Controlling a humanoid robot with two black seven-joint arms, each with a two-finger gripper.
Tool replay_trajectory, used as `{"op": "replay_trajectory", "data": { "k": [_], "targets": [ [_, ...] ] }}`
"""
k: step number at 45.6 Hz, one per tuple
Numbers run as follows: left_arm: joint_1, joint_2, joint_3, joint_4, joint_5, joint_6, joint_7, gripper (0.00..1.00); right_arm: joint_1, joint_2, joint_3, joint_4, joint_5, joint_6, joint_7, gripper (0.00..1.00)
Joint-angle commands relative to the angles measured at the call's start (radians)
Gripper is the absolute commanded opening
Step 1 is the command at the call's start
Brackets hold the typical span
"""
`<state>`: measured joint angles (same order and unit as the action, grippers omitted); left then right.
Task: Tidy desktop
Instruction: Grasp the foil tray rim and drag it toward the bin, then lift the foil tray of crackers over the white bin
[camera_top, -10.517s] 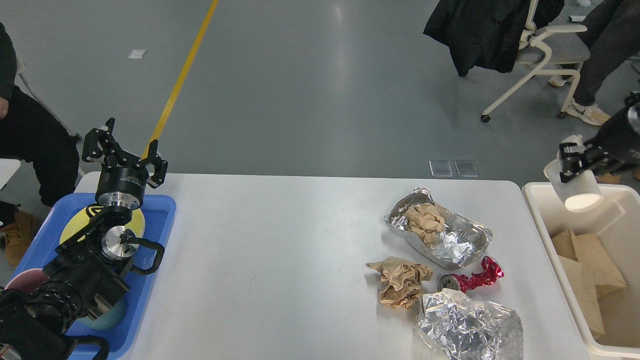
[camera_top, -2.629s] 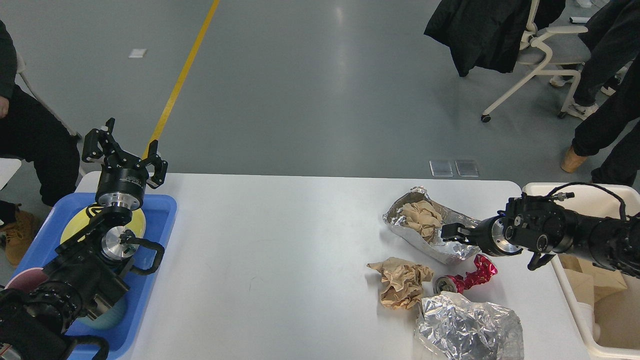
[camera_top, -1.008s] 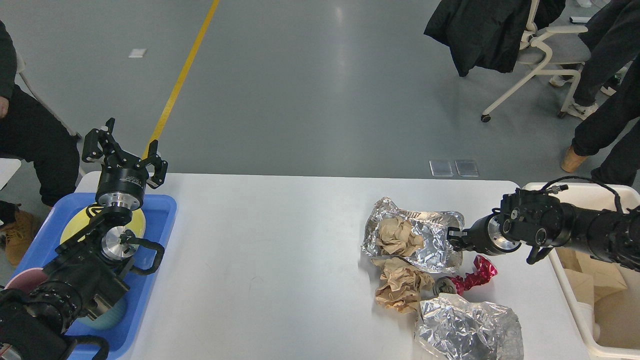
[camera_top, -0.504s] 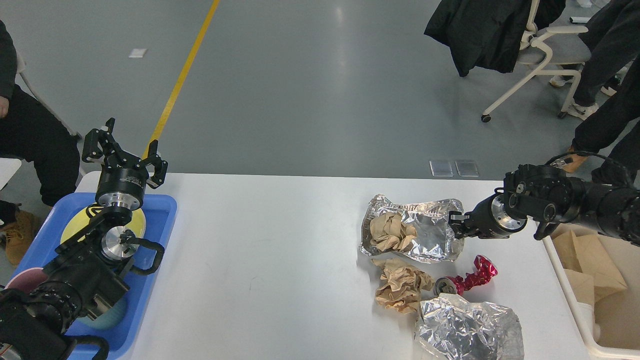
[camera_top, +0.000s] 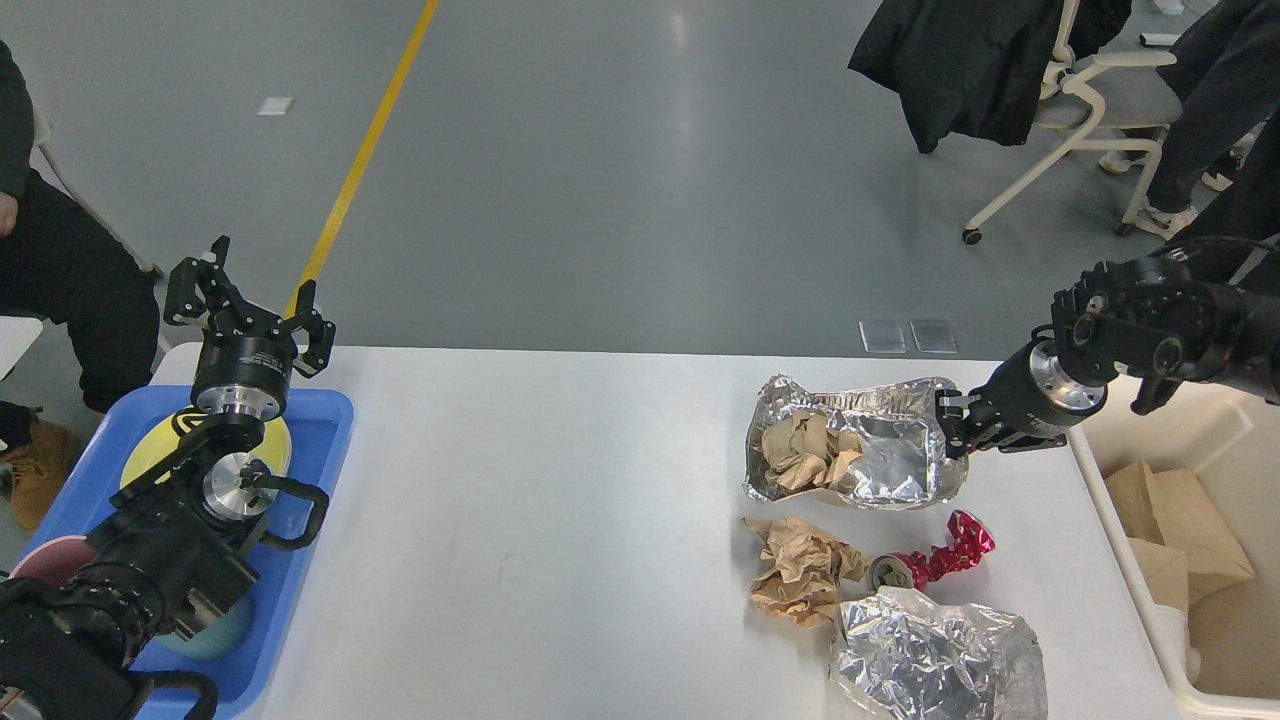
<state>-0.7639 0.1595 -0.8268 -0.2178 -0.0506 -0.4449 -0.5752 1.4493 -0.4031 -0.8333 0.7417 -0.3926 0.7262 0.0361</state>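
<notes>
The white desktop (camera_top: 560, 520) fills the lower view. My right gripper (camera_top: 948, 418) is shut on the right rim of a foil tray (camera_top: 880, 455) and holds it tilted above the table, with crumpled brown paper (camera_top: 805, 452) inside it. On the desktop below lie a second wad of brown paper (camera_top: 800, 575), a crushed red can (camera_top: 935, 562) and a crumpled foil sheet (camera_top: 935, 655). My left gripper (camera_top: 245, 300) is open and empty, held above the blue tray (camera_top: 320, 440) at the far left.
A cream bin (camera_top: 1195, 560) with brown paper in it stands off the table's right edge. The blue tray holds a yellow plate (camera_top: 160, 455) and other dishes. A chair (camera_top: 1075, 110) and people stand on the floor beyond, at the right and left.
My right gripper has lifted the foil tray and carried it up and to the right, toward the cream bin. The left arm has not moved.
</notes>
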Motion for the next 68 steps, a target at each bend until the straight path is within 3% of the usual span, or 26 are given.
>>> {"op": "replay_trajectory", "data": {
  "k": [1,8,20,38,53,62,68],
  "targets": [
    [0.000,0.000,0.000,0.000,0.000,0.000,0.000,0.96,0.094,-0.025,-0.047,0.060,-0.002,0.096,-0.001,0.00],
    [0.000,0.000,0.000,0.000,0.000,0.000,0.000,0.96,0.213,-0.060,-0.092,0.107,-0.002,0.234,-0.001,0.00],
    [0.000,0.000,0.000,0.000,0.000,0.000,0.000,0.96,0.407,-0.074,-0.170,0.119,-0.002,0.234,-0.001,0.00],
    [0.000,0.000,0.000,0.000,0.000,0.000,0.000,0.96,0.510,-0.069,-0.178,0.153,-0.022,0.234,-0.001,0.00],
    [0.000,0.000,0.000,0.000,0.000,0.000,0.000,0.96,0.470,-0.083,-0.224,0.091,-0.081,0.234,-0.004,0.00],
    [0.000,0.000,0.000,0.000,0.000,0.000,0.000,0.96,0.304,-0.174,-0.245,-0.074,-0.130,0.234,-0.005,0.00],
    [0.000,0.000,0.000,0.000,0.000,0.000,0.000,0.96,0.186,-0.236,-0.250,-0.107,-0.207,0.234,-0.005,0.00]
  ]
}}
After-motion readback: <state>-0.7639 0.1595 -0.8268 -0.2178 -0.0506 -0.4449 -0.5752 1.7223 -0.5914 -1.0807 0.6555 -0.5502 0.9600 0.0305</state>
